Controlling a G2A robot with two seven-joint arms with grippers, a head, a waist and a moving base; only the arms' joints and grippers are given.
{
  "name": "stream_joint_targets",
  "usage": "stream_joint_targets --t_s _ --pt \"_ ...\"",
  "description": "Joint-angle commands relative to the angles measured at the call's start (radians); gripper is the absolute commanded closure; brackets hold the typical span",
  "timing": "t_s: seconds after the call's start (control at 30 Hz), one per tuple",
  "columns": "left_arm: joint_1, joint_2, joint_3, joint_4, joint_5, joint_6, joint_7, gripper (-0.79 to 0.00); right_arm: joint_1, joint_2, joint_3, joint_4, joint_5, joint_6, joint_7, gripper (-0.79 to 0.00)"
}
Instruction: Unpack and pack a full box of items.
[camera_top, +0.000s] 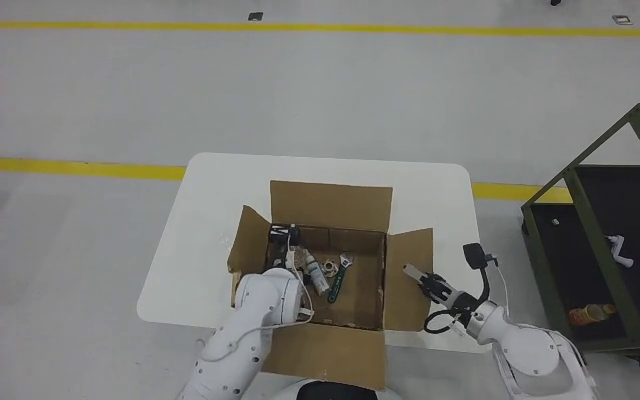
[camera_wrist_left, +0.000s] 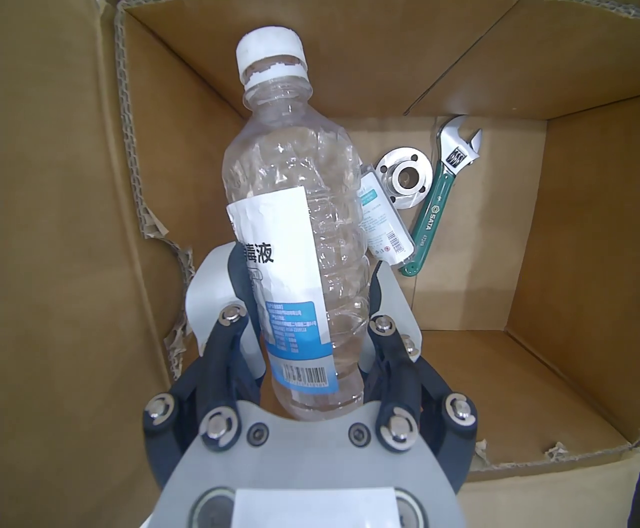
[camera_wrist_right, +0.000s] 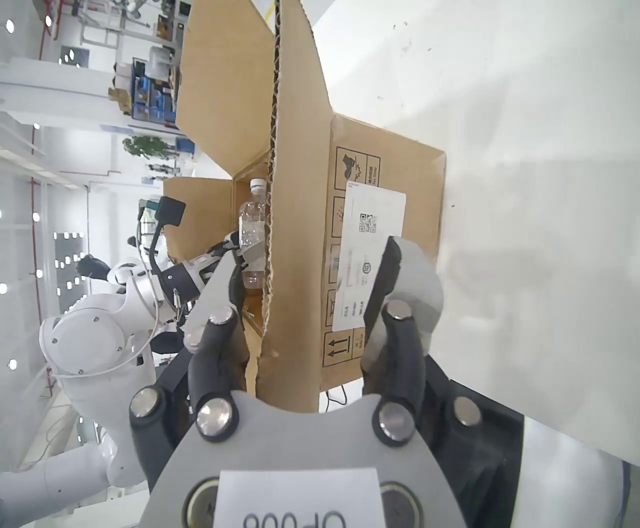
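In the top view, the open cardboard box (camera_top: 330, 205) is sitting on the white table (camera_top: 200, 260) with its flaps spread. The left arm is bending in over the near left corner and hiding part of the floor of the box. The left gripper (camera_top: 289, 243) is hanging inside by the left wall, and the bottle (camera_top: 294, 258) it carries is hard to make out there. A wrench (camera_top: 338, 283) is lying on the box floor to its right. The right arm is stretching in low from the near right, with the right gripper (camera_top: 425, 283) at the right flap (camera_top: 408, 262).

In the left wrist view, the left gripper (camera_wrist_left: 300, 280) is pinching the clear, white-capped bottle (camera_wrist_left: 290, 200) around its lower body, one finger on either side. The bottle's base is showing just in front of the gripper's plate. Behind the bottle, a small bottle (camera_wrist_left: 382, 220) is partly covered, lying against a metal flange (camera_wrist_left: 405, 177). The green-handled wrench (camera_wrist_left: 437, 200) is lying just beside the flange. A torn edge is running down the box wall (camera_wrist_left: 60, 200).

In the right wrist view, the right gripper (camera_wrist_right: 310, 280) is holding its fingers spread wide, straddling the edge-on right flap (camera_wrist_right: 300, 150). Whether either finger is touching the cardboard is unclear. One finger is covering a corner of the white label (camera_wrist_right: 370, 225) on the box side. Beyond the flap, the bottle (camera_wrist_right: 252, 225) is standing upright in the left gripper (camera_wrist_right: 235, 255), its right side edged by cardboard.
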Motion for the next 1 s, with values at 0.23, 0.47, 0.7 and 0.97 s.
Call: stream_joint_targets --t_s 0.23,0.47,0.7,0.97 --pt "0.019 -0.002 -0.011 -0.054 0.007 -0.023 -0.008 0.0 -0.002 0.0 -0.008 0.002 0.016 -0.011 -0.022 0.0" --pt "0.031 -0.003 -0.025 -0.098 -0.006 -0.039 -0.014 0.0 0.0 -0.002 -0.012 0.007 0.03 -0.028 -0.062 0.0" --pt "0.04 -0.002 -0.046 -0.163 -0.004 -0.06 -0.023 0.0 0.009 -0.001 -0.004 0.021 0.033 -0.048 -0.118 0.0" --pt "0.04 -0.003 -0.064 -0.223 -0.008 -0.078 -0.039 0.0 0.067 0.013 0.026 0.08 -0.013 -0.052 -0.046 0.0"
